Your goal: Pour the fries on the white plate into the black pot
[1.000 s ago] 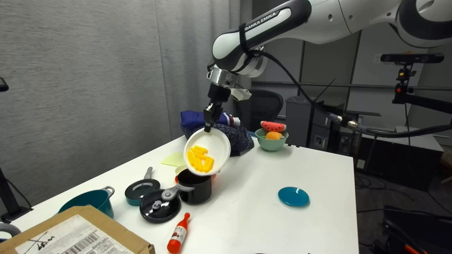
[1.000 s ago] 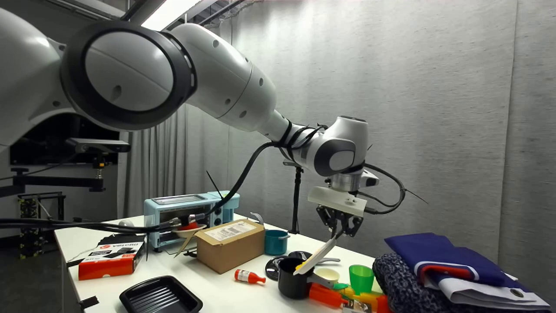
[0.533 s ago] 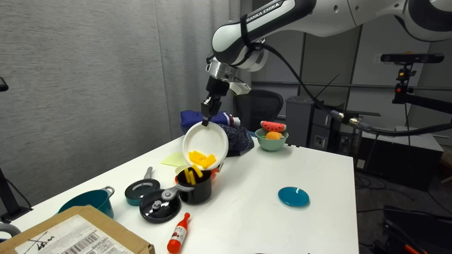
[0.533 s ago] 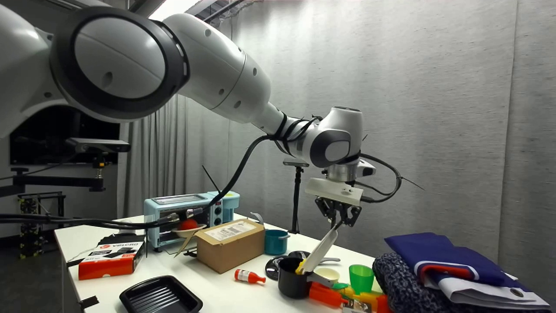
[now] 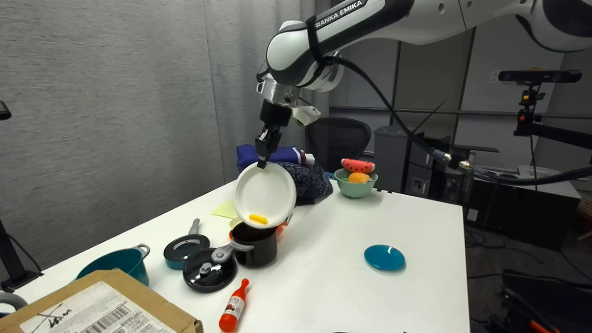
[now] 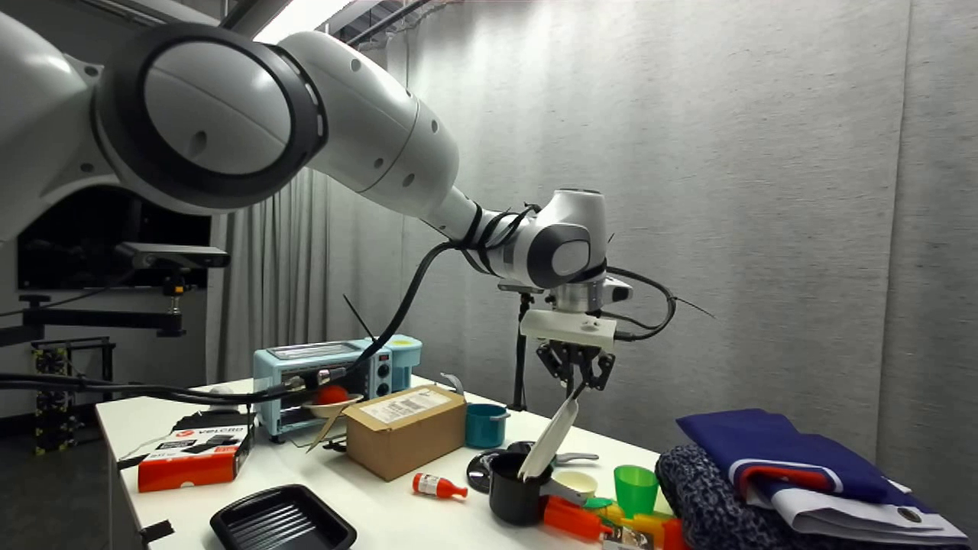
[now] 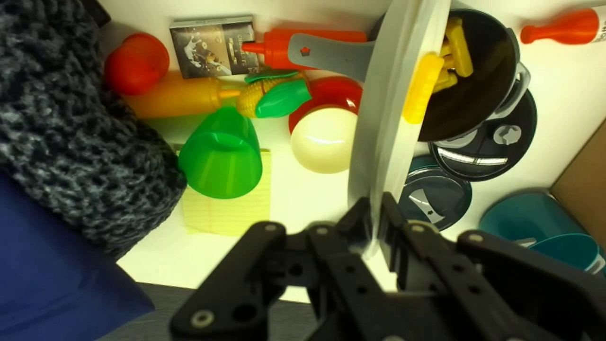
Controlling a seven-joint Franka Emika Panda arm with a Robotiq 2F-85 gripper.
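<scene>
My gripper [image 5: 262, 163] is shut on the upper rim of the white plate [image 5: 266, 192] and holds it steeply tilted, also seen in an exterior view [image 6: 548, 443]. The plate's lower edge is over the mouth of the black pot [image 5: 257, 252]. One yellow stick of the fries [image 5: 258, 218] lies on the plate near its lower edge. In the wrist view several other fries [image 7: 455, 49] lie inside the black pot [image 7: 487, 80], and one fry [image 7: 423, 88] is on the plate [image 7: 374, 128]. The plate hides part of the pot there.
A black lid [image 5: 210, 273] and a small lidded pot [image 5: 185, 249] stand beside the pot. A red bottle [image 5: 233, 307] lies in front. A green cup [image 6: 636, 489], a cream bowl [image 6: 574, 483] and folded cloths [image 6: 795, 466] are behind. A teal dish [image 5: 385, 257] lies farther off.
The plate has tilted more steeply over the pot. Most of the fries have slid off it into the pot; one stays on the plate. The gripper has shifted slightly left in both exterior views.
</scene>
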